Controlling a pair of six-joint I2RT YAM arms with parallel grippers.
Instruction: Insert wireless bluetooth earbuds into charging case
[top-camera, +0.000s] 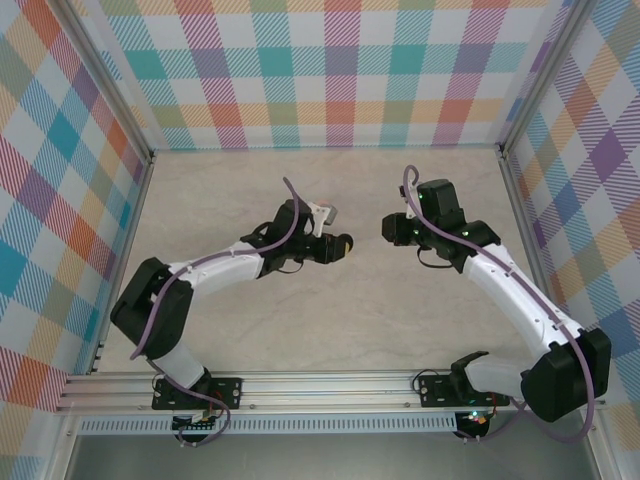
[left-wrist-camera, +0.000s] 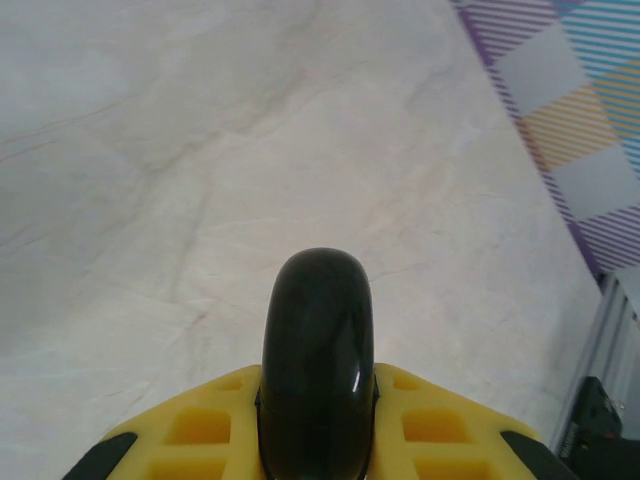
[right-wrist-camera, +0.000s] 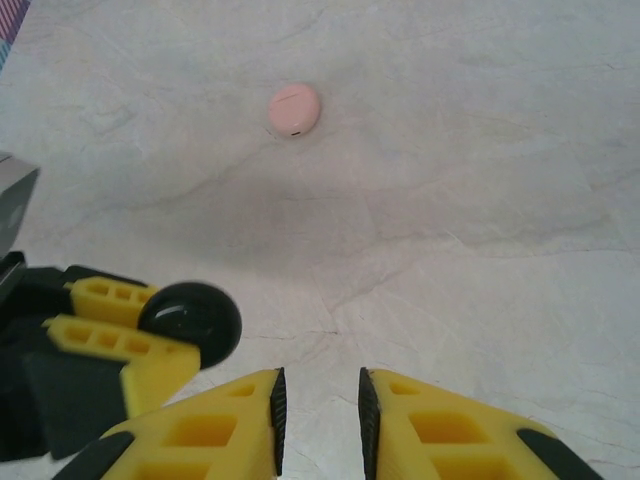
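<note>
Left gripper (left-wrist-camera: 318, 400) is clamped on the black charging case (left-wrist-camera: 318, 330), yellow fingers (left-wrist-camera: 200, 425) squeezing its two flat faces. The case is held on edge above the table (right-wrist-camera: 480, 200), and its long side runs straight out past the fingertips. From above, it points across at the right gripper (right-wrist-camera: 319, 388), close but with a gap between them. Right gripper is partly open, a clear gap between the pads, holding nothing and touching nothing. The pink charging case (right-wrist-camera: 295, 108) lies flat on the table further out, well apart from both.
</note>
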